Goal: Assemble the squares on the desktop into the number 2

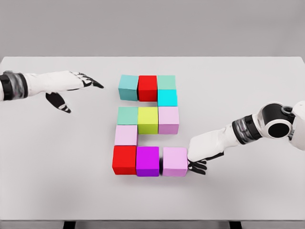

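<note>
Coloured cubes sit on the white table (57, 157) in the shape of a 2. The top row is a teal cube (128, 87), a red cube (147, 88) and a green cube (166, 82), with a cyan cube (167, 98) below it. The middle row holds a green cube (127, 115), a yellow-green cube (148, 119) and a pink cube (168, 119). A pale pink cube (126, 135) leads down to a red cube (124, 159), a purple cube (147, 161) and a pink cube (175, 161). My right hand (198, 160) rests against that last cube's right side, fingers extended. My left hand (78, 86) hovers open at the upper left.
The table's front edge runs along the bottom of the view, with dark legs below it. A plain grey wall stands behind the table.
</note>
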You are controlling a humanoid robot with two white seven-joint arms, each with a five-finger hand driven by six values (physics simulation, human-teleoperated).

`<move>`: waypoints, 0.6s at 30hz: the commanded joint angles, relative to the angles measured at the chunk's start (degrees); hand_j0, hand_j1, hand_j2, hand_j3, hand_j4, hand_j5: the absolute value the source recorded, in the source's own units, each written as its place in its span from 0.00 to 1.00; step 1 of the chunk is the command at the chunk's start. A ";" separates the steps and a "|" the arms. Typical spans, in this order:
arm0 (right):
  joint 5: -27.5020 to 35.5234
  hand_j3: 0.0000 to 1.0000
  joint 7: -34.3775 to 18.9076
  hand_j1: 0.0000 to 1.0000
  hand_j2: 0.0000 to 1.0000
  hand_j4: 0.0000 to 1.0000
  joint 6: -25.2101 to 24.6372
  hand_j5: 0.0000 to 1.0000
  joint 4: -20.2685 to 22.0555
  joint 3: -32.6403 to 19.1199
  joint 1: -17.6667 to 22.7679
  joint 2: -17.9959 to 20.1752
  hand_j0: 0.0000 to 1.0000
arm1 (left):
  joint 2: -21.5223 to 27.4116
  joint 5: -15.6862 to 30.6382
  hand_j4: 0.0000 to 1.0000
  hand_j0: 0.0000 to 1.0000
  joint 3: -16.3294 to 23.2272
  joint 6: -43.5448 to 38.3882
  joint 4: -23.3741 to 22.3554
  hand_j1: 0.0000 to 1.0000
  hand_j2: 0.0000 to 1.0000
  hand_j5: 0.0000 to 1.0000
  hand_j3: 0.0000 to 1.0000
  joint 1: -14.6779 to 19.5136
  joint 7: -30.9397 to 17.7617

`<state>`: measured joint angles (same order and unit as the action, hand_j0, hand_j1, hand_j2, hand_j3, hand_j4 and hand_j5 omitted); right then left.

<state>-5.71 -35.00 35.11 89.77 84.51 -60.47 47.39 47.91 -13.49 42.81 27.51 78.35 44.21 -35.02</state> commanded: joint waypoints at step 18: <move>0.26 0.12 0.00 0.12 0.12 0.12 -0.11 0.12 -0.38 -0.05 0.09 -0.72 0.12 | 3.86 2.59 1.00 1.00 -4.58 7.49 2.07 1.00 1.00 1.00 1.00 -4.57 0.31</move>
<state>-5.71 -35.00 35.09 89.41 84.49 -60.38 46.66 51.71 -11.22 38.28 35.13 80.36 39.64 -34.76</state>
